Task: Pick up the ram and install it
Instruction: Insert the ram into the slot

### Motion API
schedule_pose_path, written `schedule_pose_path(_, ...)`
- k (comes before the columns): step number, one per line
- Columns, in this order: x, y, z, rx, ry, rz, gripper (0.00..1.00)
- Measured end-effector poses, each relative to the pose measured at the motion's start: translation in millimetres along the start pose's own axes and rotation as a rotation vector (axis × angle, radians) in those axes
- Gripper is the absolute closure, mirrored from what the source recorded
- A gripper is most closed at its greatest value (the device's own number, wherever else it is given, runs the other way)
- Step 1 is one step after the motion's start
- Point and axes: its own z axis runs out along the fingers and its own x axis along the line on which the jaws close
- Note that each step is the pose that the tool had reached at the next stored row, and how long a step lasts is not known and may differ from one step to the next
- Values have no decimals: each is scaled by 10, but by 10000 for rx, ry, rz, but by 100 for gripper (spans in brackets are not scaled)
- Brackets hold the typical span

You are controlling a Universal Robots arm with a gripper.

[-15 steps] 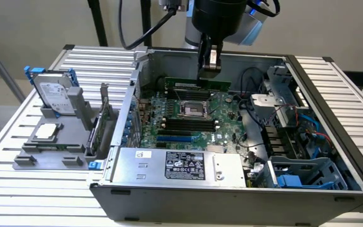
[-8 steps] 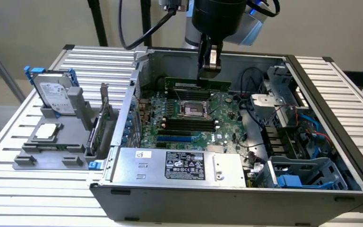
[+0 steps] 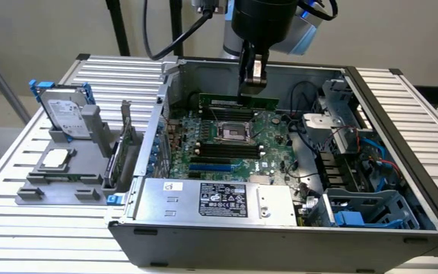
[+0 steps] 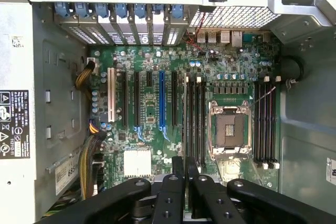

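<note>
Exterior view: the gripper (image 3: 253, 84) is clenched on the upper edge of the ram (image 3: 230, 101), held level over the motherboard (image 3: 203, 134) inside the open computer case (image 3: 203, 242) on the bench (image 3: 21, 240). Wrist view: the gripper (image 4: 185, 174) has its jaws nearly together above the motherboard (image 4: 147, 108), near the processor socket (image 4: 230, 129).

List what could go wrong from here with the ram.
1. The gripper seems to hold the ram off-centre, so it might tilt when pressed down.
2. The open processor socket lies beside the memory slots; a slip could strike it.
</note>
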Motion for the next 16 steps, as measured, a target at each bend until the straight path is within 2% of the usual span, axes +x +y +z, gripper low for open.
schedule_pose_path(4, -46, 0, 68, 0, 1, 1, 87)
schedule_pose_path(7, -164, 2, 143, 0, 4, 0, 87)
schedule_pose_path(10, -280, 4, 220, 1, 45, 2, 87)
schedule_pose_path(12, -308, 17, 259, 2, 66, 3, 87)
schedule_pose_path(16, -308, 106, 338, 3, 73, -26, 87)
